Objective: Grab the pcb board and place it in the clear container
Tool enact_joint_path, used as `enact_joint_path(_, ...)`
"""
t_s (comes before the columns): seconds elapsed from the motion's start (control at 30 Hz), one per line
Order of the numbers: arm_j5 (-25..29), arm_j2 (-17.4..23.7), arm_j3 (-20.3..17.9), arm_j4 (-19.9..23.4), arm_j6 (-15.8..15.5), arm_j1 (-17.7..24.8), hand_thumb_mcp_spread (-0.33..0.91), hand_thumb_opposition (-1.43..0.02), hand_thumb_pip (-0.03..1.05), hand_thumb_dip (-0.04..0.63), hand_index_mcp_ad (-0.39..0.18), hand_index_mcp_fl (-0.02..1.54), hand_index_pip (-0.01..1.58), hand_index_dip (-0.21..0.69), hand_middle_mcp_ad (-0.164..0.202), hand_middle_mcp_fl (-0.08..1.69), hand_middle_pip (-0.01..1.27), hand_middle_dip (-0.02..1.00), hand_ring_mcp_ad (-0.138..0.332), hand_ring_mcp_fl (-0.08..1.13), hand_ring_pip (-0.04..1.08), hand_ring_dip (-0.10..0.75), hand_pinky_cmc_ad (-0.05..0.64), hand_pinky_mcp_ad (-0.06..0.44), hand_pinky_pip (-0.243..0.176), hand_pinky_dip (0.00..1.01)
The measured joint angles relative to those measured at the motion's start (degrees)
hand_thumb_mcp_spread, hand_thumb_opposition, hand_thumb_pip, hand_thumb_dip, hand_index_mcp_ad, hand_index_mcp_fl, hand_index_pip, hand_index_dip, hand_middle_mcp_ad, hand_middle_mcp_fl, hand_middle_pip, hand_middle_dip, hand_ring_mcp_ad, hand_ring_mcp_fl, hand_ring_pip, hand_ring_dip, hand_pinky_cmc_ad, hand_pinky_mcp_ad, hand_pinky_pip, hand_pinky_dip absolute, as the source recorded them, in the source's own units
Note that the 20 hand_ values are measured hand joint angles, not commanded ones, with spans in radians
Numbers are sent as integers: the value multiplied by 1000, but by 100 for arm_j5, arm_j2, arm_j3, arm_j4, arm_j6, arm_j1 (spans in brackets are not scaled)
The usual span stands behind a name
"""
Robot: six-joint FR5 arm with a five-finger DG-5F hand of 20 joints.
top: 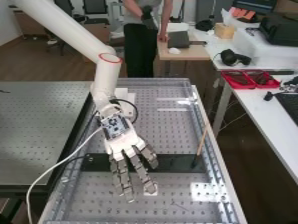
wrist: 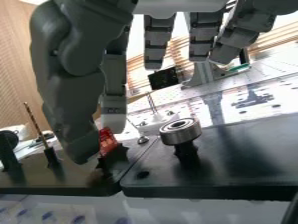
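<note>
Red pcb board (wrist: 107,141) near the hand (top: 124,143), thumb side

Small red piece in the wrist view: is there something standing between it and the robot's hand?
Nothing visible stands between the hand and the small red piece. The bearing stands off to one side, so it probably does not block the way.

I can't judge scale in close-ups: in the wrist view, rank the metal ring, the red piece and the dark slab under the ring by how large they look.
1. Dark slab
2. Metal ring
3. Red piece
</note>
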Motion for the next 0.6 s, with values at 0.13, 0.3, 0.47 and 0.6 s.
enact_joint_path(0.13,9,-2,4,-20,24,12,602,-836,349,251,-253,374,1152,356,-12,56,129,140,178,26,94,28,290,134,-75,178)
enact_joint_path(0.3,49,-2,-1,-43,68,48,604,-836,379,253,-237,354,1152,344,-12,56,129,140,178,24,94,28,290,134,-75,178)
enact_joint_path(0.47,159,24,-33,-85,108,111,607,-836,379,253,-237,354,1145,344,-12,52,129,140,178,19,98,28,290,134,-75,178)
enact_joint_path(0.6,208,21,-20,-187,222,134,607,-836,379,253,-227,354,1145,344,-14,52,129,140,178,17,98,28,290,134,-75,178)
